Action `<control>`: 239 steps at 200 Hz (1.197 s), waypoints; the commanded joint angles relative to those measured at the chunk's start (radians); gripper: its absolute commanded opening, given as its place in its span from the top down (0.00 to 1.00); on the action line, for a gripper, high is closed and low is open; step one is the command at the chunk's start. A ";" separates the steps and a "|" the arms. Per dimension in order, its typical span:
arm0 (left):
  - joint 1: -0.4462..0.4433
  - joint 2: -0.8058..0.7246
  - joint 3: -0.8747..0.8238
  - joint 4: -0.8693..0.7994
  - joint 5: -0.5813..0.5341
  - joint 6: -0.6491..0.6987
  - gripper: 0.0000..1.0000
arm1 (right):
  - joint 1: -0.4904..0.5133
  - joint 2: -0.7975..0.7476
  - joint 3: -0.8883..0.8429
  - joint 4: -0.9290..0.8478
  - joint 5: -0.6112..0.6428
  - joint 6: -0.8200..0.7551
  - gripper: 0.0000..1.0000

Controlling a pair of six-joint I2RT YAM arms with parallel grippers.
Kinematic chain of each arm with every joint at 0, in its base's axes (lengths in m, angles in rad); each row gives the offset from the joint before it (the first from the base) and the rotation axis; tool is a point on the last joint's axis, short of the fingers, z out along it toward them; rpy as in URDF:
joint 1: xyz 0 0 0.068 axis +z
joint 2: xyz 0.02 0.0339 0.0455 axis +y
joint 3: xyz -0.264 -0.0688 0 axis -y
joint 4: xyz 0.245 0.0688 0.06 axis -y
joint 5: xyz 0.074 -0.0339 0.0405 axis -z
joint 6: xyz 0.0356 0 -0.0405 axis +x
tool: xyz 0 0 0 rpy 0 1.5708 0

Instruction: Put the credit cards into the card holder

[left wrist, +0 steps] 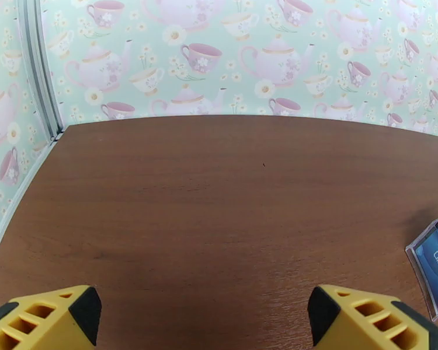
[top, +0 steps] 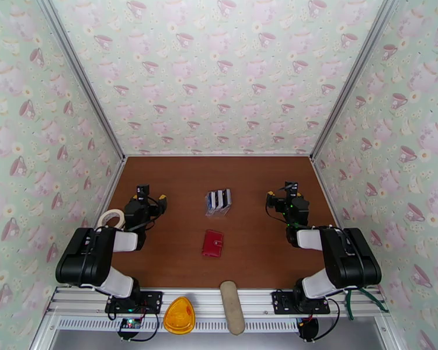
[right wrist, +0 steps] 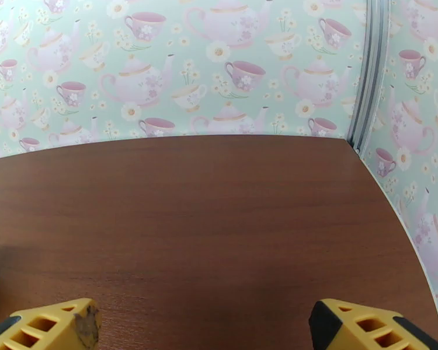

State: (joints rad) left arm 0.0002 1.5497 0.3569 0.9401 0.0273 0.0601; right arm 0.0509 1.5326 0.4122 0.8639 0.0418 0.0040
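We see both of our hands spread wide with nothing in them. The left hand (left wrist: 201, 310) sits at the left side of the counter (top: 178, 176), and the right hand (right wrist: 204, 316) sits at the right side. Both are well away from the things. The credit cards (top: 219, 198) lie in a little row in the middle of the counter, on a clear plastic piece (top: 216, 211). The red card holder (top: 212, 243) lies nearer to us, apart from the cards. The card holder looks folded shut, so we think it has to be opened first, and that is where trouble can start. It is small and looks light, so it may slide away when one hand pushes on it. It may also flop shut if nothing holds it open. The cards are thin and flat, so a hand may slip off an edge, grab two cards at once, or drag the plastic along. A card may also miss the pocket and bend. Both hands must come to the middle, so they may bump each other if we are not careful.
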 commanded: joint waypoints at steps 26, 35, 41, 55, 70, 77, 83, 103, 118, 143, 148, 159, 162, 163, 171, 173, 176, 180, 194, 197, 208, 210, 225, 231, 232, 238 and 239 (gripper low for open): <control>-0.002 0.006 -0.001 0.019 -0.019 0.004 0.00 | -0.003 0.014 -0.013 0.026 0.012 0.013 0.00; -0.002 0.005 0.000 0.018 -0.018 0.003 0.00 | -0.003 0.014 -0.013 0.026 0.013 0.013 0.00; -0.003 0.006 -0.001 0.019 -0.018 0.003 0.00 | -0.004 0.014 -0.013 0.026 0.013 0.013 0.00; -0.001 0.006 -0.001 0.018 -0.018 0.003 0.00 | -0.003 0.014 -0.014 0.026 0.013 0.013 0.00; 0.000 0.006 0.000 0.019 -0.016 0.003 0.00 | -0.003 0.014 -0.015 0.027 0.013 0.013 0.00; 0.000 0.005 -0.001 0.018 -0.015 0.003 0.00 | -0.004 0.014 -0.013 0.026 0.013 0.012 0.00; 0.000 0.005 -0.001 0.018 -0.015 0.002 0.00 | -0.003 0.015 -0.013 0.026 0.013 0.012 0.00; 0.003 0.005 0.000 0.019 -0.009 -0.001 0.00 | -0.003 0.015 -0.014 0.026 0.013 0.013 0.00; 0.009 0.006 -0.001 0.019 -0.004 -0.006 0.00 | -0.003 0.014 -0.014 0.026 0.013 0.012 0.00; 0.021 0.006 -0.004 0.028 0.017 -0.016 0.00 | -0.003 0.014 -0.013 0.026 0.012 0.013 0.00; 0.023 0.005 -0.004 0.031 0.019 -0.016 0.00 | -0.003 0.014 -0.013 0.026 0.013 0.013 0.00; 0.022 0.006 -0.005 0.031 0.021 -0.018 0.00 | -0.003 0.014 -0.013 0.026 0.012 0.013 0.00; 0.025 0.006 -0.005 0.031 0.022 -0.017 0.00 | -0.003 0.014 -0.013 0.026 0.012 0.013 0.00; 0.025 0.005 -0.006 0.031 0.023 -0.018 0.00 | -0.003 0.015 -0.012 0.026 0.013 0.012 0.00; 0.028 0.005 -0.006 0.033 0.027 -0.019 0.00 | -0.003 0.015 -0.013 0.026 0.013 0.013 0.00; 0.028 0.005 -0.007 0.034 0.029 -0.020 0.00 | -0.004 0.014 -0.013 0.026 0.013 0.012 0.00; 0.030 0.005 -0.008 0.035 0.031 -0.020 0.00 | -0.003 0.014 -0.013 0.026 0.013 0.013 0.00; 0.030 0.006 -0.009 0.036 0.032 -0.021 0.00 | -0.004 0.014 -0.013 0.026 0.013 0.012 0.00; 0.030 0.007 -0.008 0.035 0.032 -0.021 0.00 | -0.003 0.014 -0.013 0.026 0.012 0.013 0.00; 0.030 0.006 -0.008 0.035 0.033 -0.020 0.00 | -0.003 0.015 -0.013 0.026 0.012 0.014 0.00; 0.030 0.007 -0.009 0.035 0.033 -0.021 0.00 | -0.003 0.015 -0.010 0.021 0.011 0.016 0.00; 0.030 0.007 -0.009 0.035 0.033 -0.020 0.00 | -0.003 0.016 -0.009 0.021 0.012 0.015 0.00; 0.030 0.006 -0.009 0.035 0.033 -0.020 0.00 | -0.003 0.015 -0.009 0.021 0.012 0.015 0.00; 0.030 0.006 -0.008 0.035 0.032 -0.021 0.00 | -0.003 0.015 -0.010 0.021 0.012 0.014 0.00; 0.030 0.006 -0.008 0.035 0.032 -0.020 0.00 | -0.003 0.015 -0.010 0.021 0.012 0.014 0.00; 0.030 0.007 -0.009 0.035 0.031 -0.021 0.00 | -0.003 0.014 -0.009 0.021 0.013 0.014 0.00; 0.030 0.006 -0.009 0.035 0.031 -0.021 0.00 | -0.003 0.014 -0.009 0.021 0.013 0.014 0.00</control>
State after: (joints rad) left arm 0.0250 1.5497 0.3569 0.9409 0.0391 0.0525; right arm 0.0509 1.5326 0.4122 0.8635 0.0418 0.0063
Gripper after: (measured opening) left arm 0.999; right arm 0.999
